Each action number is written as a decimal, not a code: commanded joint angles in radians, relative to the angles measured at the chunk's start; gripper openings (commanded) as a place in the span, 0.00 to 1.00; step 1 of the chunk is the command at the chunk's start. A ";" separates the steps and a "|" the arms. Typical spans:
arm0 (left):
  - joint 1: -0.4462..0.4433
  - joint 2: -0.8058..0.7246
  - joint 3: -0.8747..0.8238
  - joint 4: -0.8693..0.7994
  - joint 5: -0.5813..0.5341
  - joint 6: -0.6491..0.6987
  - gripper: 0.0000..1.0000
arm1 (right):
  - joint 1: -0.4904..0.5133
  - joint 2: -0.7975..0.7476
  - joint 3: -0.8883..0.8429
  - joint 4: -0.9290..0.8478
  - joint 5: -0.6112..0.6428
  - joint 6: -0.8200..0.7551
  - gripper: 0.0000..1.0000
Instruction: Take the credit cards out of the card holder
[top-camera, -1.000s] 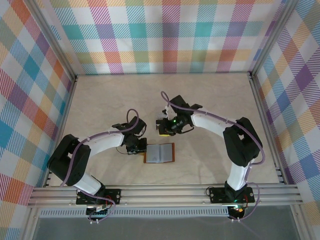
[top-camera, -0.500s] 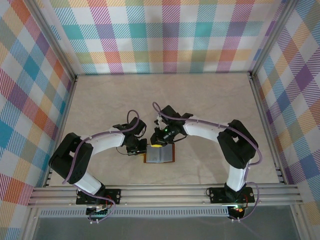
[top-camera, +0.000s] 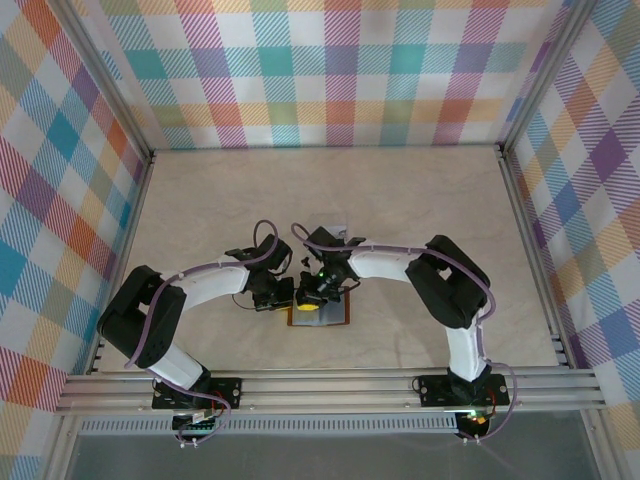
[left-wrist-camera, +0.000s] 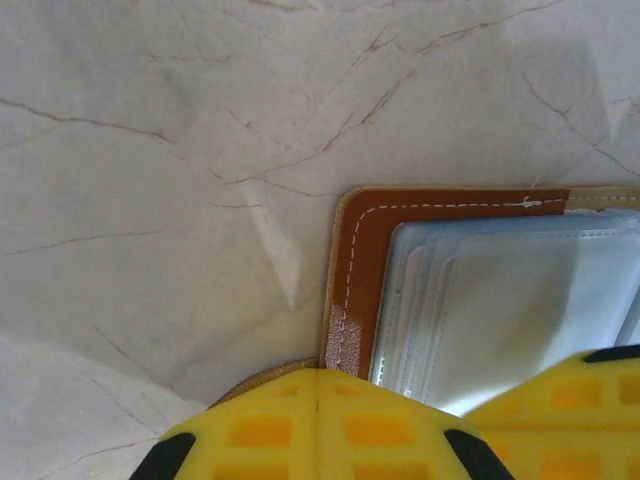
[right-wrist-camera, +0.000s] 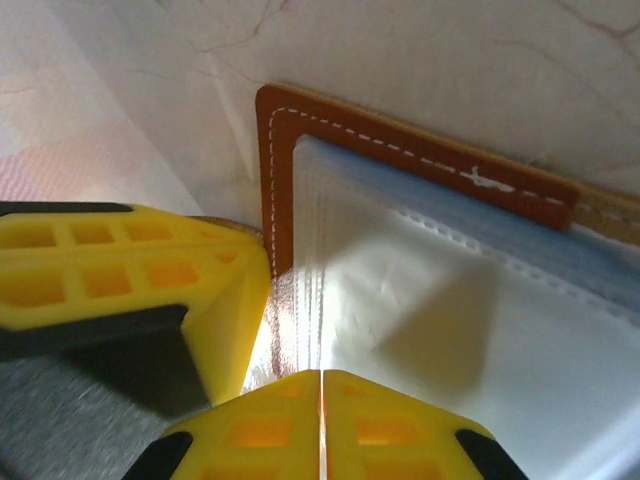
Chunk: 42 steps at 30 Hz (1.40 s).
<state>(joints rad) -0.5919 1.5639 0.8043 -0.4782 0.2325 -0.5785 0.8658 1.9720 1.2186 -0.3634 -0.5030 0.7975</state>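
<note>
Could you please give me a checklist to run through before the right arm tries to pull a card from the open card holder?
1. Card holder lies open and flat on the table: ok.
2. Left tool pins the holder down: cannot tell; it sits shut at the brown corner.
3. Right tool is open for a pinch: not ok; its fingers are closed together over the clear sleeves.
4. A card edge is exposed to grip: cannot tell; the sleeves look pale and no edge stands out.
5. Room between the two tools: not ok; they sit almost side by side at the same corner.
</note>
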 joint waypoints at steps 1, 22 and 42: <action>0.005 0.001 -0.032 -0.004 -0.010 0.013 0.06 | 0.010 0.020 0.028 -0.012 0.028 0.007 0.12; 0.004 0.000 -0.031 -0.015 -0.021 0.013 0.06 | 0.051 -0.012 0.130 -0.395 0.366 -0.087 0.41; 0.004 0.001 -0.019 -0.019 -0.021 0.008 0.06 | 0.070 -0.048 0.165 -0.532 0.539 -0.090 0.52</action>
<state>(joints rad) -0.5919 1.5574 0.7963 -0.4698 0.2317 -0.5789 0.9302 1.9572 1.3766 -0.8364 -0.0120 0.7174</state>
